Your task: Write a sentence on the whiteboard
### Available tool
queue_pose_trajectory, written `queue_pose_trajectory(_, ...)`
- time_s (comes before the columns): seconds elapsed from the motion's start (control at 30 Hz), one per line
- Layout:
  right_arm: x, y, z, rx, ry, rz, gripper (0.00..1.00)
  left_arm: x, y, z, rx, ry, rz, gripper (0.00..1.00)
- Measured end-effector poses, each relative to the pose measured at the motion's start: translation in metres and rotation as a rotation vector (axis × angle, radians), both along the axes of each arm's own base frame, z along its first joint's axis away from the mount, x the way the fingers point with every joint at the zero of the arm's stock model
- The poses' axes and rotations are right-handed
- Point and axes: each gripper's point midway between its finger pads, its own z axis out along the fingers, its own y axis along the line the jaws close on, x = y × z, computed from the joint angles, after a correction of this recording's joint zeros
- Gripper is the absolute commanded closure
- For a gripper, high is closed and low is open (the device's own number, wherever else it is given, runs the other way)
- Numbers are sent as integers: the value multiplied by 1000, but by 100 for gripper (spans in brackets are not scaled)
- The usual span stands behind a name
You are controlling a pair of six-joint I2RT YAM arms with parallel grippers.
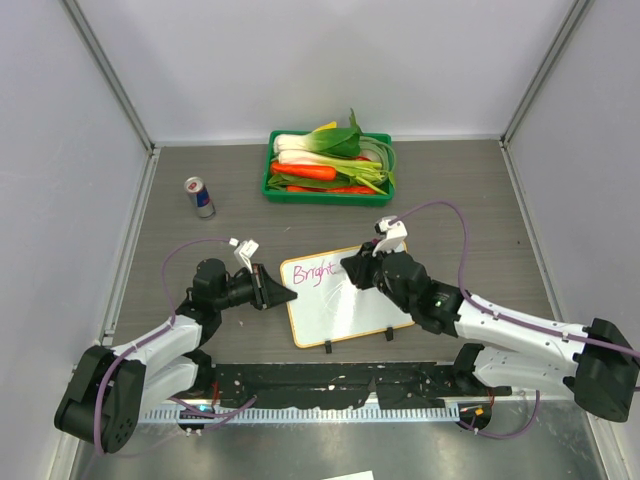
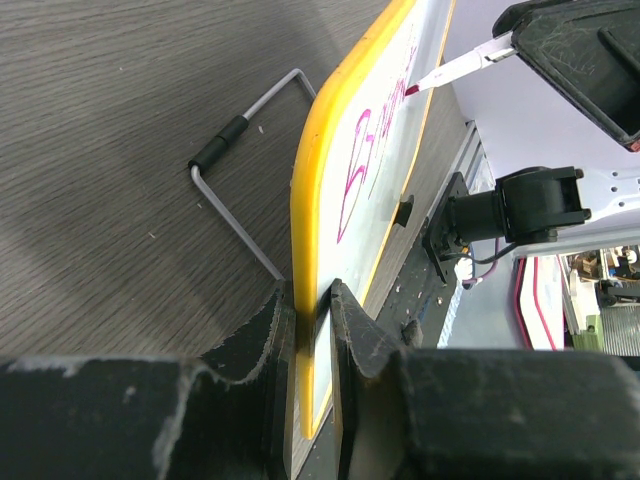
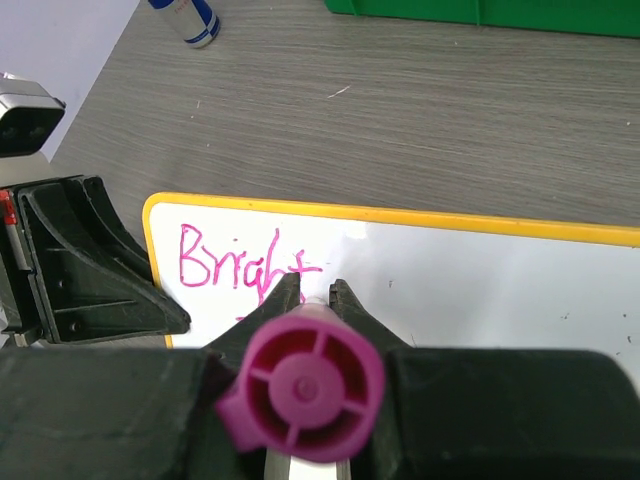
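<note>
The whiteboard [image 1: 345, 312] stands tilted on the table with a yellow rim [image 2: 305, 200]. On it the sentence [image 3: 245, 258] in magenta reads only "Bright" at the upper left [image 1: 314, 271]. My left gripper [image 1: 285, 296] is shut on the board's left edge, one finger on each face [image 2: 312, 290]. My right gripper [image 1: 352, 268] is shut on a purple marker [image 3: 305, 385], whose end cap faces the wrist camera. The marker's tip [image 2: 412, 90] touches the board just right of the word, between the fingertips [image 3: 317, 290].
A green tray [image 1: 268, 188] of vegetables stands at the back. A drink can [image 1: 199, 197] stands at the back left. Two black clips [image 1: 327, 347] sit on the board's near edge. A wire stand [image 2: 240, 130] lies on the table behind the board.
</note>
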Motion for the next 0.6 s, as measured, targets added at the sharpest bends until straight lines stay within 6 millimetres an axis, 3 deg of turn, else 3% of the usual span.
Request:
queue_pose_trajectory(0.17,0,-6,6,0,-15,-15,99,0,0,0,-1,-1,-1,100)
queue_pose_trajectory(0.47,-7,-21,49,103,-88,-27,99,0,0,0,0,-1,-1,100)
queue_pose_trajectory(0.6,-7,-25,50,102,-89,-34,99,0,0,0,-1,-1,-1,100)
